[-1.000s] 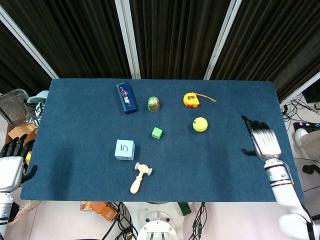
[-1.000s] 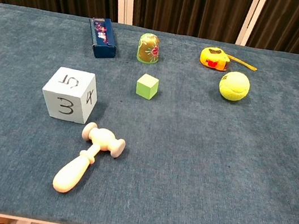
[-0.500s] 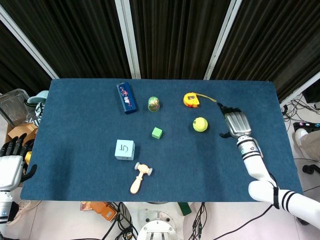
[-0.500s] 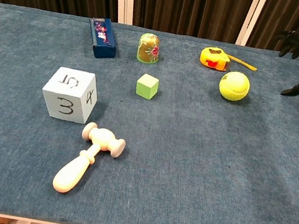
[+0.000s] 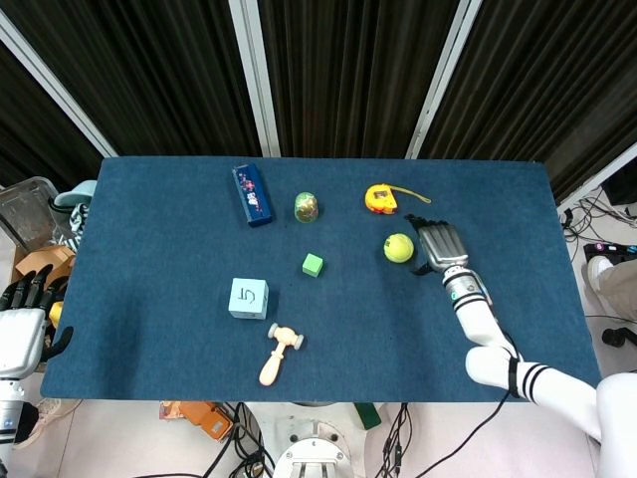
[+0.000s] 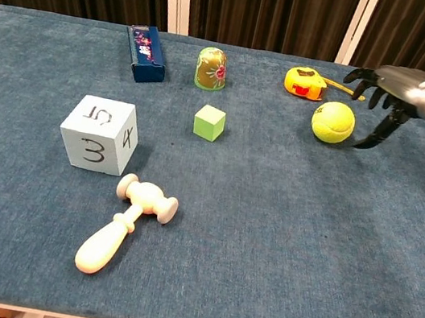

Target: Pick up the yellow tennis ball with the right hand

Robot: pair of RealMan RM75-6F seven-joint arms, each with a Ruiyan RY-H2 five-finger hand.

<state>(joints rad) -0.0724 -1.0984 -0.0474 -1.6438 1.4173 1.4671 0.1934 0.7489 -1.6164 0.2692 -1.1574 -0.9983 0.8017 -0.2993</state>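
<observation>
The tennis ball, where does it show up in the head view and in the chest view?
Head view: tennis ball right of center, just left of the right hand.
Chest view: tennis ball upper right, with the right hand beside it.
Shared landmark: the tape measure just behind the ball.

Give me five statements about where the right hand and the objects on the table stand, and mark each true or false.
1. The right hand already grips the yellow tennis ball. False: its fingers are spread just beside the ball, which sits on the table.
2. The tape measure lies behind the ball, toward the curtains. True.
3. The small green cube rests on top of the numbered blue cube. False: they sit apart on the cloth.
4. The wooden hammer lies nearest the table's front edge. True.
5. The left hand is over the table. False: it is beyond the table's left edge.
</observation>
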